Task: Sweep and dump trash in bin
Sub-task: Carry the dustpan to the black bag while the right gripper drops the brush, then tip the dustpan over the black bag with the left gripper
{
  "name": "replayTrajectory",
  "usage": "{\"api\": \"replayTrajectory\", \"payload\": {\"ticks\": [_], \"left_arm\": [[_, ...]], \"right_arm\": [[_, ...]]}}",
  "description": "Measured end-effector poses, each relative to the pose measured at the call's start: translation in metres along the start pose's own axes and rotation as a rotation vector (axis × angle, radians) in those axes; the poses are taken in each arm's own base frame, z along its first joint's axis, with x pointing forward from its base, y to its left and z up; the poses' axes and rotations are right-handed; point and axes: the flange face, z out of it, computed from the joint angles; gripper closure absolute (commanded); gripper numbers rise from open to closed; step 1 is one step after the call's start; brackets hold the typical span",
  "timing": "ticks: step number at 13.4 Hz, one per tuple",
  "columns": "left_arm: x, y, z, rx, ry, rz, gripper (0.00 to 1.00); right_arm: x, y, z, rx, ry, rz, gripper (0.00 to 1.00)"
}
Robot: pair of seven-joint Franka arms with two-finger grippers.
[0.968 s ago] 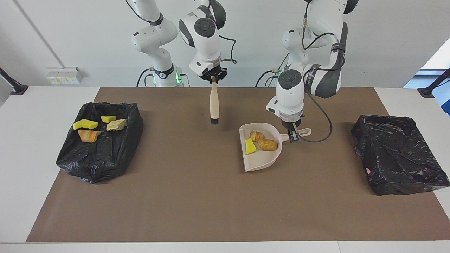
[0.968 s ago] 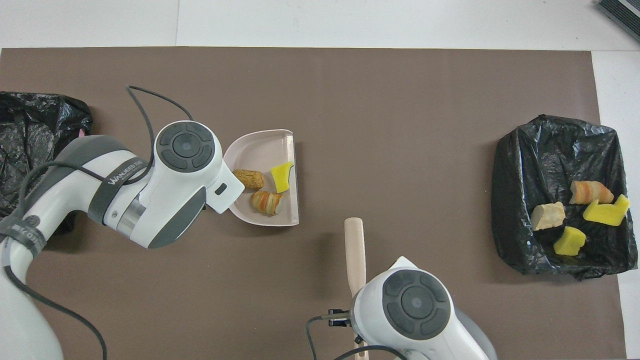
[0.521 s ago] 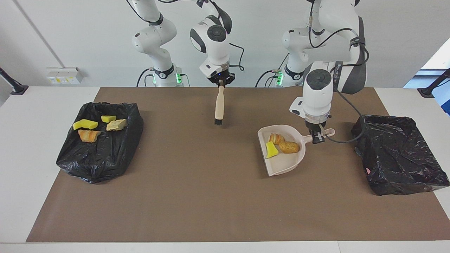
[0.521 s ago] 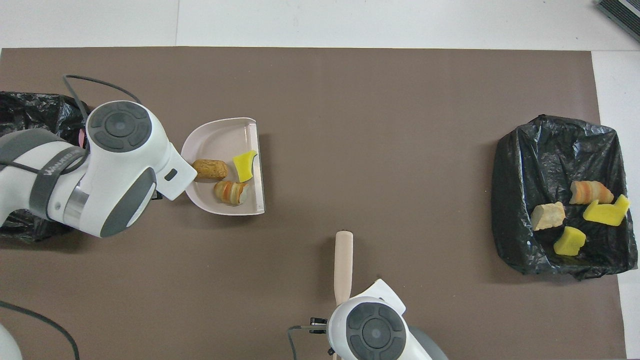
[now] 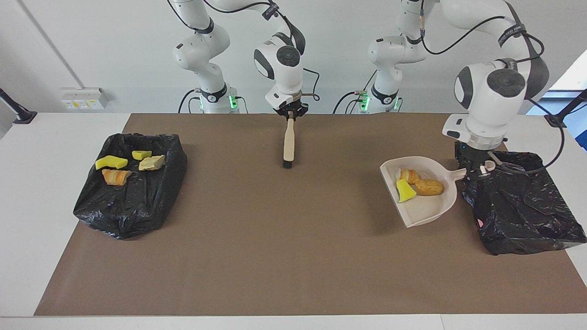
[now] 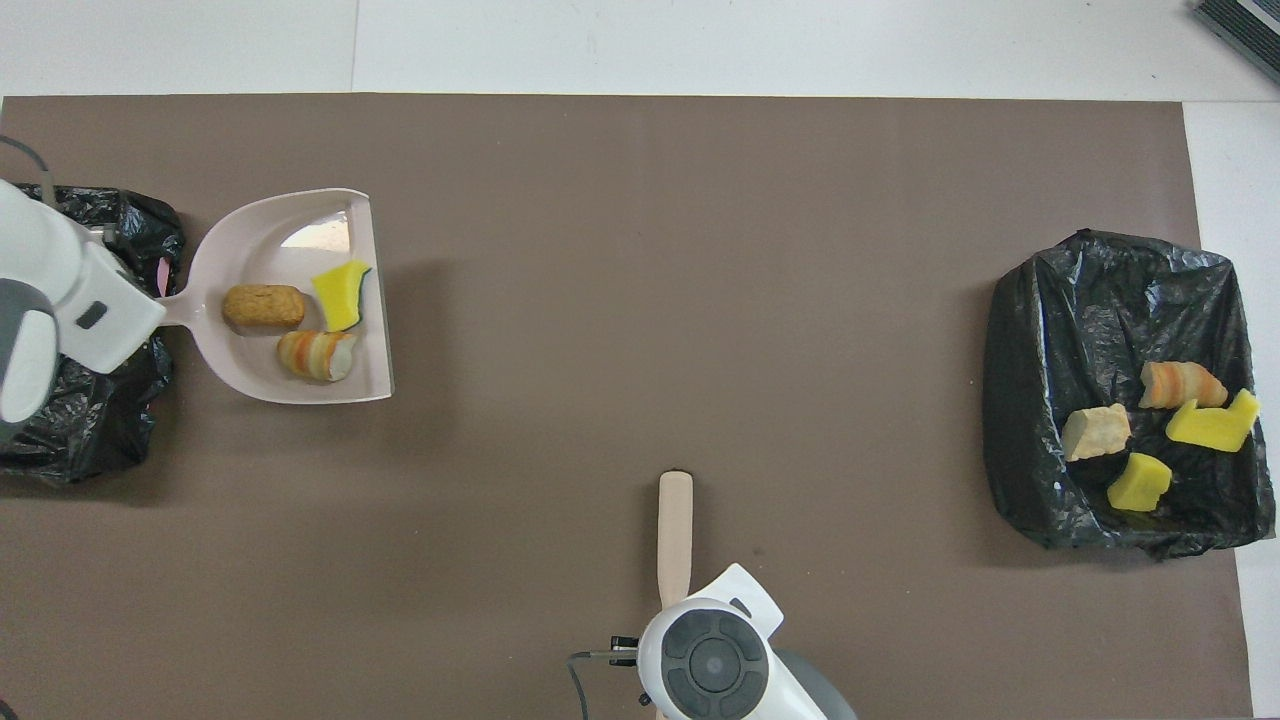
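Observation:
Three bits of trash lie in the beige dustpan (image 5: 424,208) (image 6: 270,385): a yellow sponge chunk (image 5: 404,191) (image 6: 340,295), a striped pastry (image 5: 408,175) (image 6: 315,355) and a brown bread piece (image 5: 429,187) (image 6: 263,306). My left gripper (image 5: 481,170) is shut on the dustpan's handle, over the rim of the black-lined bin (image 5: 518,206) (image 6: 80,430) at the left arm's end. The pan hangs level well above the mat beside that bin. My right gripper (image 5: 290,117) is shut on the beige brush (image 5: 289,144) (image 6: 675,530), which hangs bristles down over the mat's edge nearest the robots.
A second black-lined bin (image 5: 133,197) (image 6: 1110,300) sits at the right arm's end and holds several trash pieces, yellow chunks and tan bread. A brown mat (image 5: 275,238) covers the table between the two bins.
The left arm has carried the loaded dustpan from the middle of the mat to the bin at its own end. The right arm has drawn the brush back toward the robots.

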Motion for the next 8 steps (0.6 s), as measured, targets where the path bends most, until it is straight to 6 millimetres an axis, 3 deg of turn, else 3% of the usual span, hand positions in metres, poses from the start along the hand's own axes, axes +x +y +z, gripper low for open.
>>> {"api": "replayTrajectory", "payload": {"ticks": [4, 8], "left_arm": [[-0.121, -0.011, -0.030, 0.069, 0.045, -0.036, 1.00], [-0.214, -0.008, -0.029, 0.095, -0.019, -0.014, 1.00]], "right_arm": [[-0.001, -0.003, 0.002, 0.001, 0.003, -0.006, 1.00], [-0.001, -0.003, 0.002, 0.001, 0.003, -0.006, 1.00]]}}
